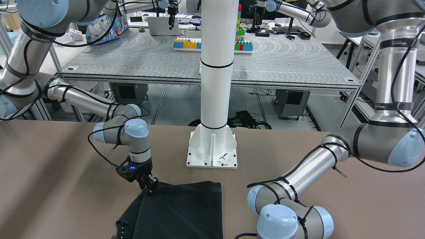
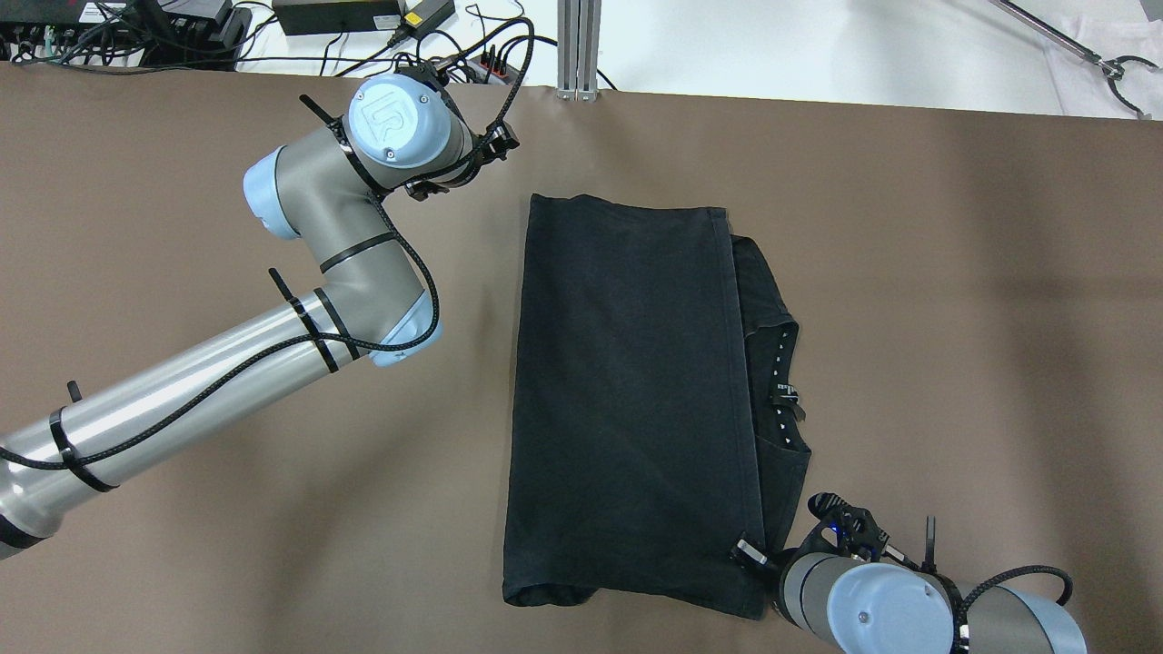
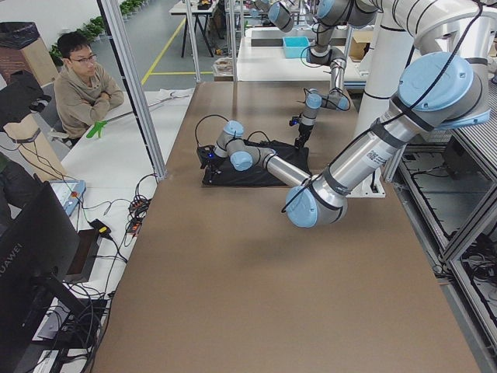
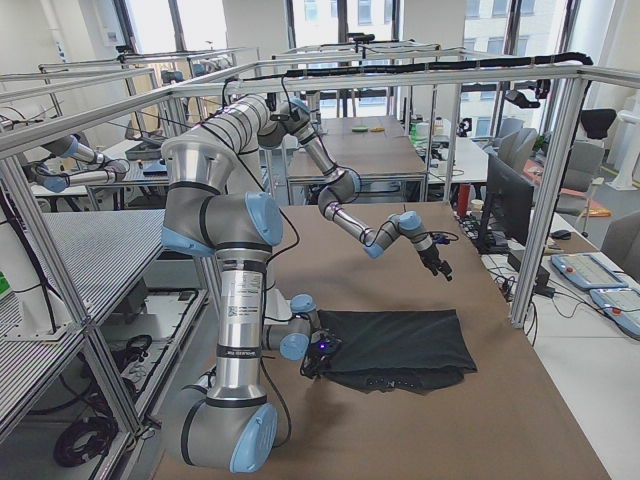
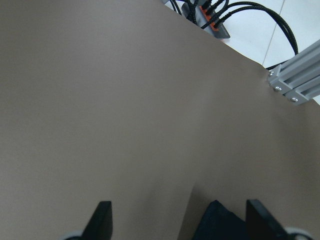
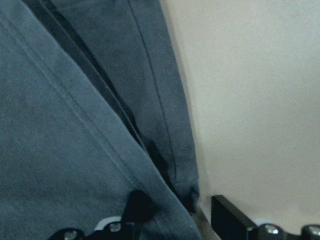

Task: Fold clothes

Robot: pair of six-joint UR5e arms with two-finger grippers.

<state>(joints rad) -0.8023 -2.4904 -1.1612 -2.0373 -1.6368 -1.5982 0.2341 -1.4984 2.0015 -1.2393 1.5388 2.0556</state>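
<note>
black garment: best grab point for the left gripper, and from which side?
Probably the garment's far corner, the one nearest the left gripper, which is open. Come down from above on that outer side, jaws straddling the corner. It lies flat with bare table on two sides, whereas the opposite edge has stacked layers.

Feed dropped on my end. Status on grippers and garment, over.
Left gripper open, empty, above bare table. Right gripper open, straddling corner of garment. Garment folded flat. Pillar base stands apart from it.
</note>
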